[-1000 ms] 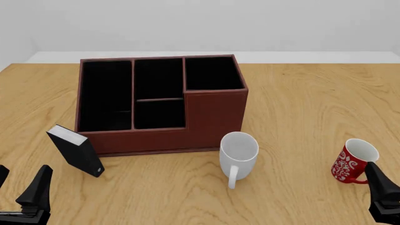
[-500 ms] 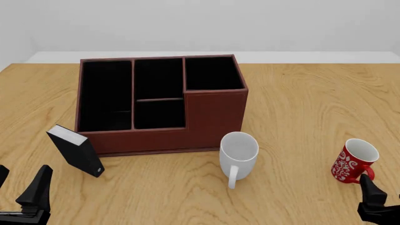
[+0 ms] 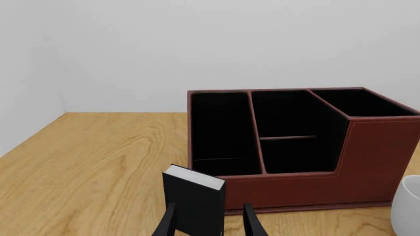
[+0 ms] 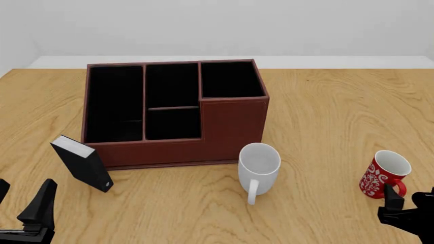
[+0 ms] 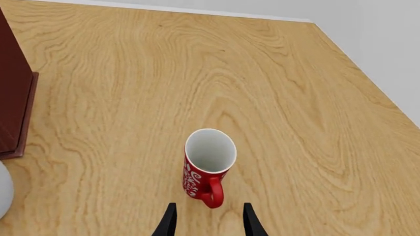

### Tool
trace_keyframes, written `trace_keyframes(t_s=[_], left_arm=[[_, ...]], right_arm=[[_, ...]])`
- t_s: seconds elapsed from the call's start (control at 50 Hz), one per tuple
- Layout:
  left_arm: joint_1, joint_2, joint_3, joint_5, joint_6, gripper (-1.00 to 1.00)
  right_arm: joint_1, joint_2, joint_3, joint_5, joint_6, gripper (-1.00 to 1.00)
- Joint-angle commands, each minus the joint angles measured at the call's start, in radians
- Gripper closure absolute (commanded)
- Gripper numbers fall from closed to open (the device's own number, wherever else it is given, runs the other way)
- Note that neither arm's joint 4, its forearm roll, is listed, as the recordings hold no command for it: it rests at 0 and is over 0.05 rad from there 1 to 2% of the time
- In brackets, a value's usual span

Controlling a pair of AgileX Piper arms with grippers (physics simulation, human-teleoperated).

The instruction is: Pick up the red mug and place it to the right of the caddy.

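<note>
The red mug point(image 4: 383, 175) with a white swirl pattern stands upright on the table at the near right, handle towards me. It also shows in the right wrist view point(image 5: 206, 167). The dark reddish-brown caddy point(image 4: 230, 127) stands at centre left, well left of the mug. It also shows in the left wrist view point(image 3: 380, 162) and in the right wrist view point(image 5: 13, 98). My right gripper point(image 4: 407, 201) is open and empty, just on the near side of the mug's handle; its fingers point(image 5: 172, 221) straddle the handle line. My left gripper point(image 4: 22, 203) is open and empty at the near left.
A plain white mug point(image 4: 259, 168) stands in front of the caddy's right corner, between caddy and red mug. A small black box with white edges point(image 4: 81, 162) stands at the caddy's front left, just ahead of my left gripper point(image 3: 208, 223).
My right gripper has dropped lower and shifted left, closer to the red mug's handle. The left arm and all objects have not moved.
</note>
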Motion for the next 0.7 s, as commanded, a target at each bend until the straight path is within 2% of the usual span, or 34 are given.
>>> trace_keyframes(t_s=[0.02, 0.38, 0.7], left_arm=[[0.0, 0.0, 0.0, 0.0, 0.0, -1.0], [0.0, 0.0, 0.0, 0.0, 0.0, -1.0], [0.0, 0.0, 0.0, 0.0, 0.0, -1.0]], right_arm=[[0.002, 0.196, 0.036, -0.205, -0.003, -1.0], [-0.018, 0.459, 0.037, -0.444, -0.024, -1.0], [-0.037, 0.779, 0.037, -0.739, -0.034, -1.0]])
